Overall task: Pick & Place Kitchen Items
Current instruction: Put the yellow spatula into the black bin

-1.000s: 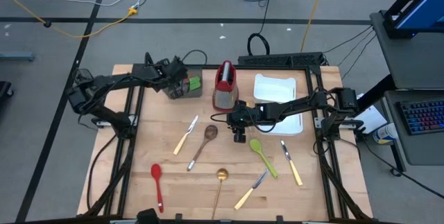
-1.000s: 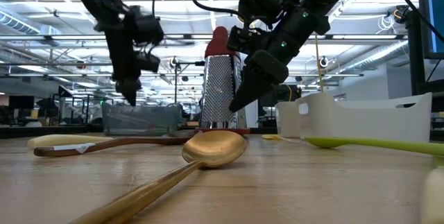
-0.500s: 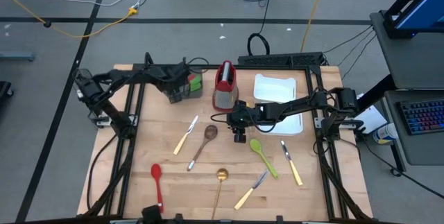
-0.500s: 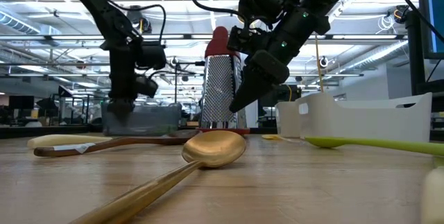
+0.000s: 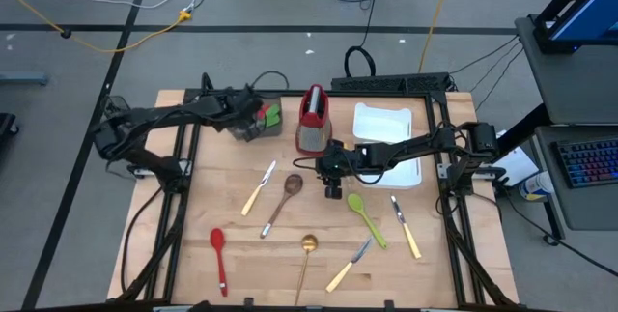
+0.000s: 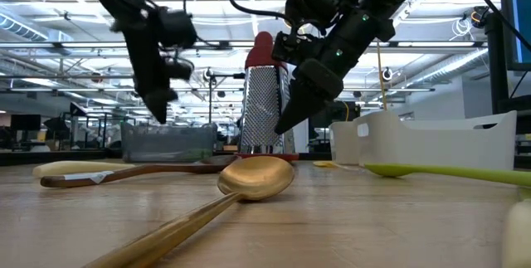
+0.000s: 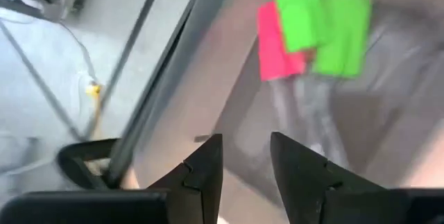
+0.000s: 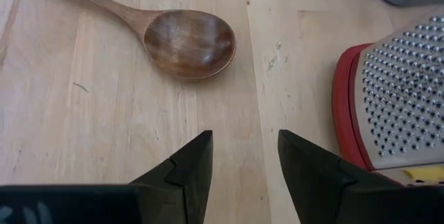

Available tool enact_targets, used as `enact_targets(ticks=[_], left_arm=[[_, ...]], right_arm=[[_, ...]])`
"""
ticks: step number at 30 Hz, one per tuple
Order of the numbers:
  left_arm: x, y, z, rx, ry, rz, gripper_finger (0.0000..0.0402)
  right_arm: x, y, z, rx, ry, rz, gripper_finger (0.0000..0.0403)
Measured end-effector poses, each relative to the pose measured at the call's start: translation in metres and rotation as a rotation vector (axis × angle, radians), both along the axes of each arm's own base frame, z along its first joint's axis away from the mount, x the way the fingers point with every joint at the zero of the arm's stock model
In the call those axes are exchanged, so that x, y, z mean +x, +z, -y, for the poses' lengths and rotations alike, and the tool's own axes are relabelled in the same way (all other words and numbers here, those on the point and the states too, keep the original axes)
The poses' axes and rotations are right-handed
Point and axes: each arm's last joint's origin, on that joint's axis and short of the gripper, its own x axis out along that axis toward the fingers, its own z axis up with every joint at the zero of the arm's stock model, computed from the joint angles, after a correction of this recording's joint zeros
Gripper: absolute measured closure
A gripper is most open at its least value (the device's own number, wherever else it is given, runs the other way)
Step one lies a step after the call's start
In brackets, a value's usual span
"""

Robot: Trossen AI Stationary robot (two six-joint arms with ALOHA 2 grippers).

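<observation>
Left gripper (image 7: 243, 165) open, empty, over the dark bin (image 5: 253, 125) holding green and red silicone spatulas (image 7: 312, 26). Right gripper (image 8: 243, 161) open, empty, above bare wooden tabletop (image 5: 290, 254) between the brown wooden spoon (image 8: 184, 42) and the upright red-and-steel grater (image 5: 313, 119). Scattered on the tabletop nearby: green silicone spoon (image 5: 366, 217), gold long-handled spoon (image 5: 305, 259), red silicone spoon (image 5: 219, 257), yellow-handled knives (image 5: 257, 188).

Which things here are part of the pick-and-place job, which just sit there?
Job items:
wooden spoon
gold spoon
red spoon
green spoon
three yellow-handled knives
green and red spatulas

Bystanders:
grater
white tray
bin
</observation>
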Motion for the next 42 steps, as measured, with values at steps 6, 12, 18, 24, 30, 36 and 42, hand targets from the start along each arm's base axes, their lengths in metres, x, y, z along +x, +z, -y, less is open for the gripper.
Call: enact_targets(ticks=[6,12,18,24,30,36,42], left_arm=[[-0.014,0.037,0.023,-0.063,0.006,0.248,0.0275],[-0.024,0.061,0.041,-0.076,-0.009,0.404,0.0275],[-0.024,0.065,0.051,-0.088,-0.019,0.431,0.0275],[-0.02,0.064,0.056,-0.101,-0.028,0.438,0.0275],[-0.018,0.064,0.06,-0.105,-0.046,0.44,0.0275],[-0.018,0.064,0.061,-0.106,-0.055,0.438,0.0275],[-0.018,0.064,0.061,-0.104,-0.057,0.437,0.0275]], right_arm=[[-0.001,0.0,0.001,-0.072,-0.109,-0.002,0.0247],[-0.006,-0.002,0.007,-0.087,-0.336,-0.015,0.0247],[-0.019,-0.011,0.015,0.024,-0.529,-0.119,0.0247],[-0.023,-0.011,0.035,0.091,-0.722,-0.082,0.0247],[-0.028,-0.013,0.046,0.136,-0.827,-0.087,0.0247],[-0.038,-0.018,0.044,0.14,-0.891,-0.19,0.0247],[-0.038,-0.017,0.046,0.186,-0.95,-0.156,0.0247]])
